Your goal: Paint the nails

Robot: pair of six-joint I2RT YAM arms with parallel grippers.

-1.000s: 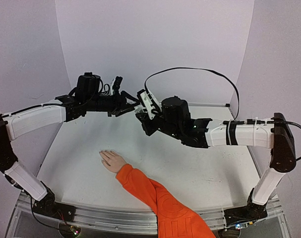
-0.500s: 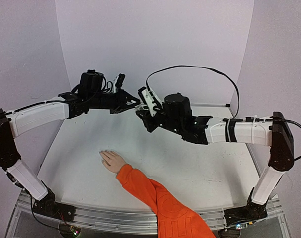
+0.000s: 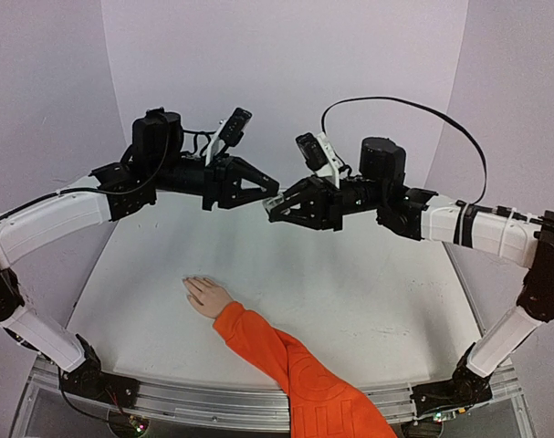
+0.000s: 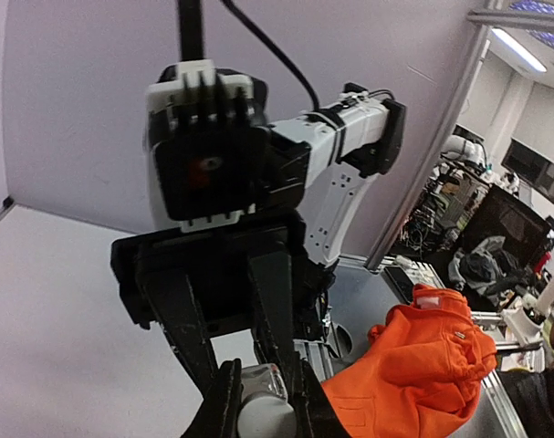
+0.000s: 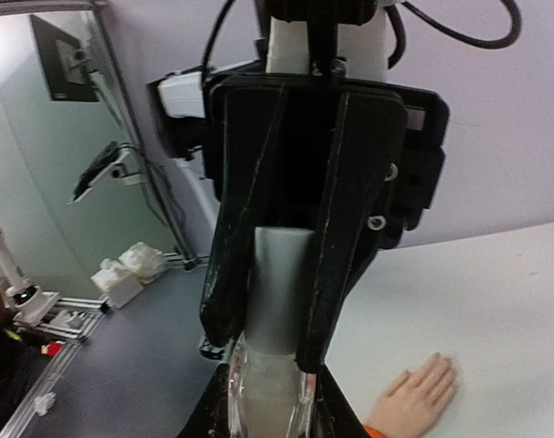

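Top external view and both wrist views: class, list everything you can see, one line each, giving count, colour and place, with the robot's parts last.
hand: one, pale flesh, flat on the table, left of centre
nails: on its fingertips, too small to count or tell colour
sleeve: one, bright orange, from the hand to the near edge
bottle: one, grey and clear, in the air between both grippers
table: one, white, beneath everything
cable: one, black, looping above the right arm
left gripper: one, black, shut on the bottle
right gripper: one, black, shut on the bottle's other end
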